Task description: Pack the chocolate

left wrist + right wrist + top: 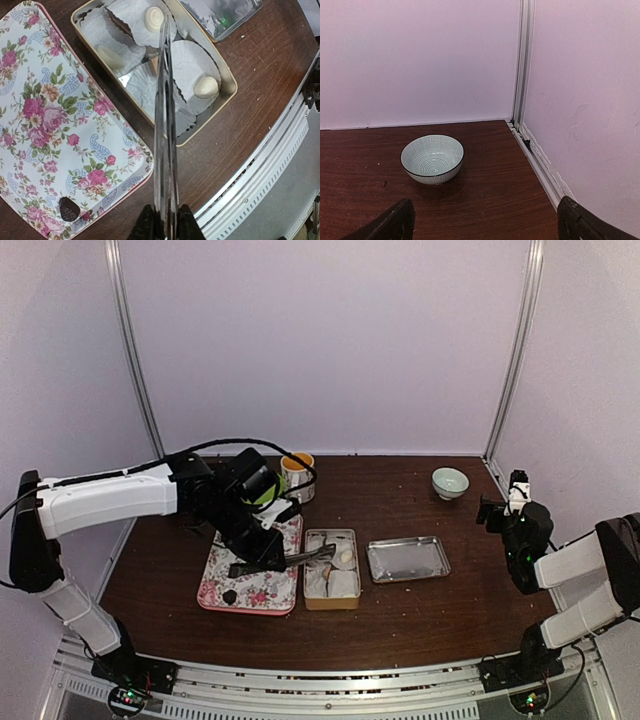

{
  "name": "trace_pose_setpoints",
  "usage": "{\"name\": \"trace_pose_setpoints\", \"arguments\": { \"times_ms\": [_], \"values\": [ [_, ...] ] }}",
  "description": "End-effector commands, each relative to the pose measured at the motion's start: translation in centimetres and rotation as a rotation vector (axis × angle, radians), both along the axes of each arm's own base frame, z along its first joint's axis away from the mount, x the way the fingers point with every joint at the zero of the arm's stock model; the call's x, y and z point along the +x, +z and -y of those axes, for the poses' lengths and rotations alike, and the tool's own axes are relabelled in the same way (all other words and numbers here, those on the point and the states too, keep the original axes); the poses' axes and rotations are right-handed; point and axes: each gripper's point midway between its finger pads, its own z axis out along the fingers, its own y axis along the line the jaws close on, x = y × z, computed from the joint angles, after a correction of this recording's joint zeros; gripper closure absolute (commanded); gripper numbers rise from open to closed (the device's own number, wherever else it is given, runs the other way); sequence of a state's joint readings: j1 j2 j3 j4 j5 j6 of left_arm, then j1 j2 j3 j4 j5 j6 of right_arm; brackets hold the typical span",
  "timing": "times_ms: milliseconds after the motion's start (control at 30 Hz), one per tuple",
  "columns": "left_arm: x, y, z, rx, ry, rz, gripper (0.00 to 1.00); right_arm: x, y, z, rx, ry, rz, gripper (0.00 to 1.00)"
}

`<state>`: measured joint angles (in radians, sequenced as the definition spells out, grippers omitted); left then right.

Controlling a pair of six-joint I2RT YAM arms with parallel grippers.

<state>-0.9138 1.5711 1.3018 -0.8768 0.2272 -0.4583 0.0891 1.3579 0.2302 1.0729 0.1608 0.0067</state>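
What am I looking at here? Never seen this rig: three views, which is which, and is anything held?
Two robot arms sit bolted at the table's near edge. The wide picture comes from a fixed camera above and behind them; the other two come from cameras on each wrist.

The left gripper grips metal tongs, whose tips reach over a tan tin of white paper cups holding pale sweets. Beside the tin lies a floral tray with one small dark chocolate near its corner. The tin's lid lies on its other side.

The right gripper hangs with open fingers, holding nothing, facing a striped bowl.
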Motion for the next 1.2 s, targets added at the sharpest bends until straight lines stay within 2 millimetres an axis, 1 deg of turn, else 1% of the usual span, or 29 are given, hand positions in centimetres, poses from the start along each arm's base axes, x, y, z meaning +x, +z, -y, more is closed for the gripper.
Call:
{"name": "trace_pose_setpoints", "arguments": {
  "times_ms": [0, 200, 400, 533, 633, 800, 967, 1167],
  "values": [
    [0.7, 1.0, 0.9, -0.017, -0.024, 0.04, 0.88, 0.4, 1.2, 0.3, 0.01, -0.016, 0.038, 0.0],
    [0.8, 0.3, 1.1, 0.001, -0.028, 0.029, 0.89, 0.4, 1.2, 0.3, 0.01, -0.016, 0.038, 0.0],
    [0.7, -0.9, 0.7, 0.031, -0.029, 0.02, 0.89, 0.4, 1.2, 0.3, 0.01, -0.015, 0.038, 0.0],
    [0.7, -1.2, 0.4, 0.05, -0.027, 0.018, 0.89, 0.4, 1.1, 0.3, 0.01, -0.016, 0.037, 0.0],
    [0.3, -1.5, -0.2, 0.083, -0.033, 0.008, 0.89, 0.4, 1.1, 0.3, 0.009, -0.016, 0.037, 0.0],
    [-1.4, -2.2, -1.0, 0.159, -0.09, -0.025, 0.9, 0.4, 1.1, 0.3, 0.01, -0.016, 0.035, 0.0],
    [-2.3, -1.1, -1.4, 0.181, -0.116, -0.011, 0.9, 0.4, 1.2, 0.3, 0.01, -0.015, 0.039, 0.0],
    [-2.2, 0.6, -2.1, 0.18, -0.097, 0.024, 0.89, 0.3, 1.2, 0.3, 0.01, -0.016, 0.038, 0.0]
  ]
}}
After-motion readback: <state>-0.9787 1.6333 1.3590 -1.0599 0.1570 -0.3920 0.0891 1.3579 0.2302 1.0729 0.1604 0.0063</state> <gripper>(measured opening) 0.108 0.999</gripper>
